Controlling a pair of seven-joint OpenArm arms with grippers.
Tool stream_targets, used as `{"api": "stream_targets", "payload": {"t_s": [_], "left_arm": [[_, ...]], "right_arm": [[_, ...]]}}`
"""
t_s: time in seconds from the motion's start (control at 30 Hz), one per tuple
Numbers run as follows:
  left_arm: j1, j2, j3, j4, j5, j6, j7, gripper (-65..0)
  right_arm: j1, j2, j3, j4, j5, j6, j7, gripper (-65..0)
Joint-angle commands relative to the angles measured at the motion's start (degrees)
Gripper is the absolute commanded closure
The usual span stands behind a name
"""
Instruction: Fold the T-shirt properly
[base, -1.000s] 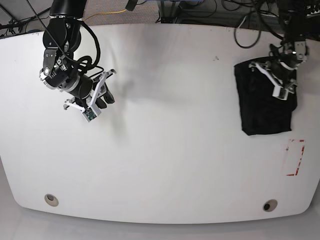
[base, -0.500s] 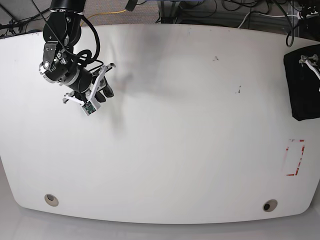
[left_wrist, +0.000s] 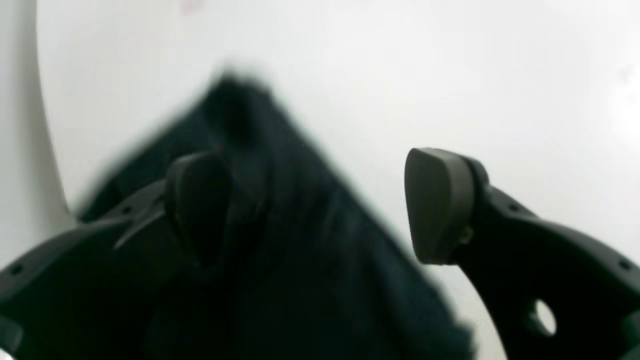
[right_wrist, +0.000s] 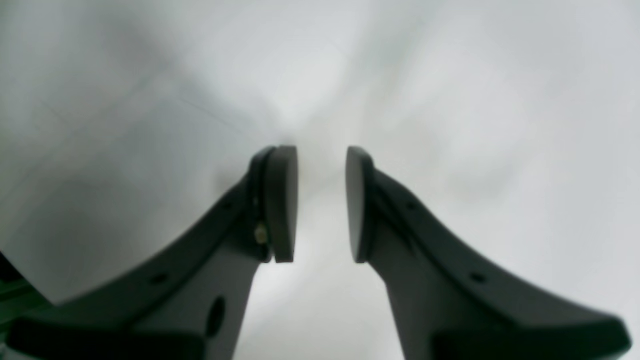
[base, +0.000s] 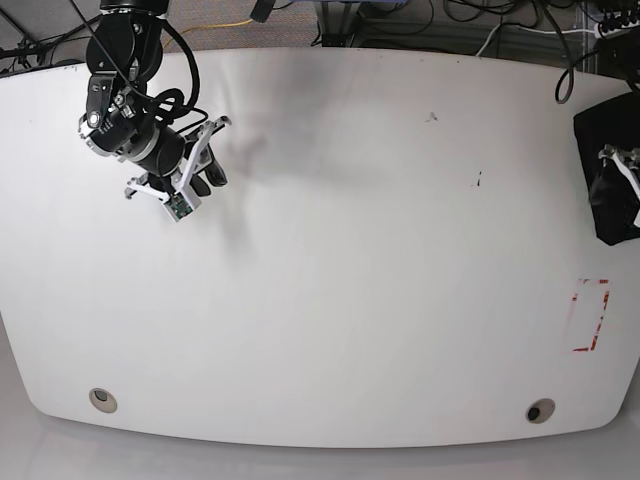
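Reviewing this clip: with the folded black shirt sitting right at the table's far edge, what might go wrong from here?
1. The T-shirt lies at the table edge, partly out of frame; it may slide off.
2. The left hand stands open with one finger over the cloth; a snag might undo the fold.
3. The right hand holds nothing over bare table, too far away to help.

bright even light, soft shadows on white surface (base: 330, 280); wrist views blurry, t-shirt (left_wrist: 280, 240) smeared, base view edges curve.
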Motion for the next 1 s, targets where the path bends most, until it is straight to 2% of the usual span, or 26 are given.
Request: {"api": "stream_targets", "payload": {"t_s": [0.0, 0.03, 0.13, 0.27, 0.43, 0.53, 0.73, 0.87, 0.97], "left_arm": [[-0.19, 1.70, -0.63, 4.70, -0.26, -0.08, -0.85, -49.9], [-0.19, 2.75, -0.63, 6.28, 0.62, -0.08, -0.85, -49.9], [0.16, 7.32, -0.37, 11.99, 6.42, 4.98, -1.03, -49.9], [-0.46, 17.79, -0.54, 17.00, 16.89, 10.95, -4.28, -50.0], [-0.28, 30.36, -0.37, 19.02, 27.96, 14.38, -13.42, -50.0], [0.07, 35.81, -0.54, 19.11, 31.83, 14.82, -16.32, -50.0], [5.17, 41.96, -0.28, 21.49, 34.38, 14.91, -21.60, -49.9], [8.16, 45.57, -0.01, 23.16, 34.38, 14.91, -22.65, -49.9], [11.15, 46.89, 0.25, 24.74, 34.38, 14.91, -22.65, -49.9]], "right_arm": [[0.70, 0.50, 0.33, 1.09, 0.71, 0.06, 1.33, -15.4], [0.79, 0.50, 0.51, 1.09, 0.71, 0.06, 1.33, -15.4], [0.96, 0.59, 2.35, 1.00, -0.61, 0.06, 2.74, -15.4], [0.87, 0.59, 2.88, 0.92, -6.41, 0.06, 8.89, -15.4], [0.61, 0.50, 2.97, 0.48, -14.85, 0.06, 17.15, -15.4], [0.61, 0.50, 2.97, -1.28, -18.72, 0.06, 21.99, -15.4], [-1.41, 0.41, 4.29, -5.50, -22.94, 0.06, 34.74, -15.4], [-2.82, -2.67, 7.45, -8.67, -23.82, 0.06, 45.02, -15.4], [-4.49, -4.07, 8.86, -9.28, -24.78, 0.06, 49.24, -15.4]]}}
